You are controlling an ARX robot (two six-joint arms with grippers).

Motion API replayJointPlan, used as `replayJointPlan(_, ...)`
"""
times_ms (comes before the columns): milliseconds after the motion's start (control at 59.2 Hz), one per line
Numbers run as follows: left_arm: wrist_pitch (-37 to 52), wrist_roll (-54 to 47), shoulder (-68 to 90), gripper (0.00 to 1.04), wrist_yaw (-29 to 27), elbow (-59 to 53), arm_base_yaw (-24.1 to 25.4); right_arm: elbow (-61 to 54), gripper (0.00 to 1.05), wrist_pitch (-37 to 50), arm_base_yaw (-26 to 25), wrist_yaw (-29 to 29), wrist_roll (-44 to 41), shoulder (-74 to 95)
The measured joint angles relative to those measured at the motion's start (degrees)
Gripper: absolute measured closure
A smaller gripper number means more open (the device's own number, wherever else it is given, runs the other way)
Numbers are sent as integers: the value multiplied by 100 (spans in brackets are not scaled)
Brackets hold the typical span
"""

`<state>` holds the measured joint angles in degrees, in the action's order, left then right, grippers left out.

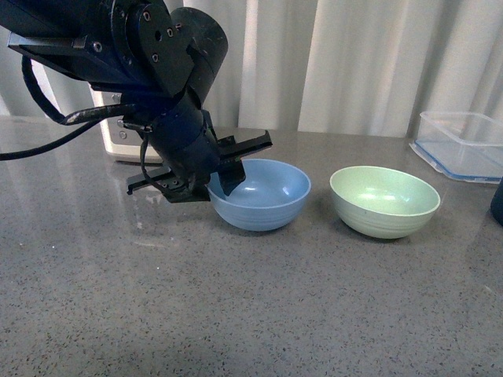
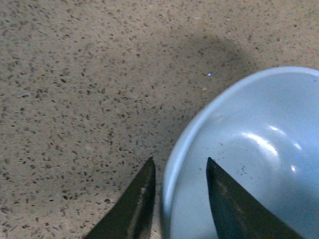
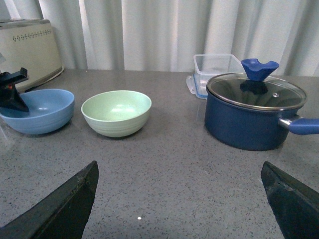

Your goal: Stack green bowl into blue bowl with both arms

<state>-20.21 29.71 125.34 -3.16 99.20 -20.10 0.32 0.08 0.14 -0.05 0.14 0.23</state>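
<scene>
Left gripper, fingers parted, straddles the sky-blue round plastic bowl at its left rim; right gripper, spread wide, must reach the mint-green round plastic bowl.

Grey speckled surface, and here's what's sitting on it: blue bowl and green bowl side by side, near each other but apart, both upright. Further back on the right, a clear container, with a dark blue lidded pot near it. A cream appliance stands back left, behind the blue bowl.
</scene>
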Motion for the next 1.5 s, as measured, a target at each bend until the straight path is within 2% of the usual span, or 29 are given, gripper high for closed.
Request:
replayJointPlan(203,505,-101,-323,42,94,-317,-4,0,10,0,0,0,0,0)
replayJointPlan(270,1099,-310,-704,31,42,-739,-7,0,10,0,0,0,0,0)
replayJointPlan(372,2614,-914,-1587,15,-363,-1696,-24,0,10,0,0,0,0,0)
replayJointPlan(405,3259,-1272,-1941,18,-754,-2083,-37,0,10,0,0,0,0,0)
replayJointPlan(456,4273,-1821,-2518,26,-1329,-2734,-11,0,10,0,0,0,0,0)
replayJointPlan(490,4776,-2100,-2863,32,-1438,-3121,28,0,10,0,0,0,0,0)
replayJointPlan(591,5877,-2632,-3821,52,-1314,-4457,291,0,10,0,0,2,0,0)
replayJointPlan(743,6367,-2833,-4273,78,-1027,-6041,678,0,10,0,0,0,0,0)
replayJointPlan(878,6653,-2872,-4802,102,-774,-6953,894,0,10,0,0,0,0,0)
replayJointPlan(1250,6863,-2924,-6175,101,-299,-8474,1377,0,10,0,0,0,0,0)
replayJointPlan(1470,6690,-2927,-6881,101,-125,-8983,1550,0,10,0,0,0,0,0)
replayJointPlan(1503,6620,-2924,-7025,101,59,-9068,1672,0,10,0,0,0,0,0)
